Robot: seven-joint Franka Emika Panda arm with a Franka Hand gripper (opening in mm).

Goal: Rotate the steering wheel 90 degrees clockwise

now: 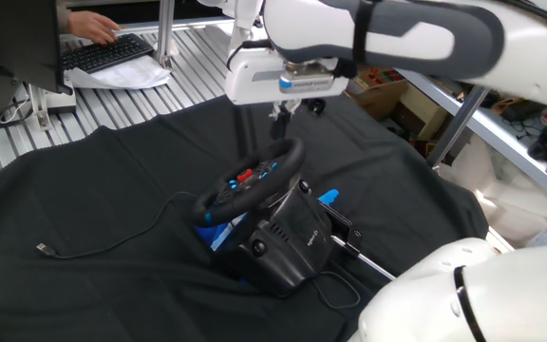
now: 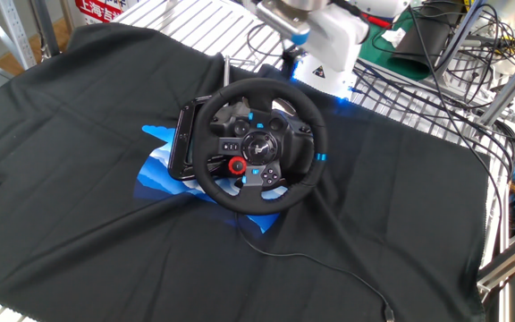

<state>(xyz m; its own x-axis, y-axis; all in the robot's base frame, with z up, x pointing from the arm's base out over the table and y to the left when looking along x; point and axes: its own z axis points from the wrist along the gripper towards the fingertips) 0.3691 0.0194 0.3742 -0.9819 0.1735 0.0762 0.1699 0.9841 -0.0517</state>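
Observation:
The black steering wheel (image 1: 252, 179) stands on its bulky black base (image 1: 288, 242) in the middle of the black cloth. In the other fixed view the steering wheel (image 2: 259, 145) faces the camera, with the blue rim stripe at the right side and a red button low on the hub. My gripper (image 1: 280, 114) hangs just above the far top of the rim, apart from it, with its fingers close together and nothing between them. In the other fixed view the gripper (image 2: 290, 61) is behind the wheel, partly hidden by the white hand.
A blue sheet (image 2: 157, 166) lies under the base. A thin cable (image 1: 112, 242) runs left across the cloth to a plug. A keyboard (image 1: 107, 52) with a person's hand on it sits at the back left. Wire racks and cables (image 2: 436, 63) border the cloth.

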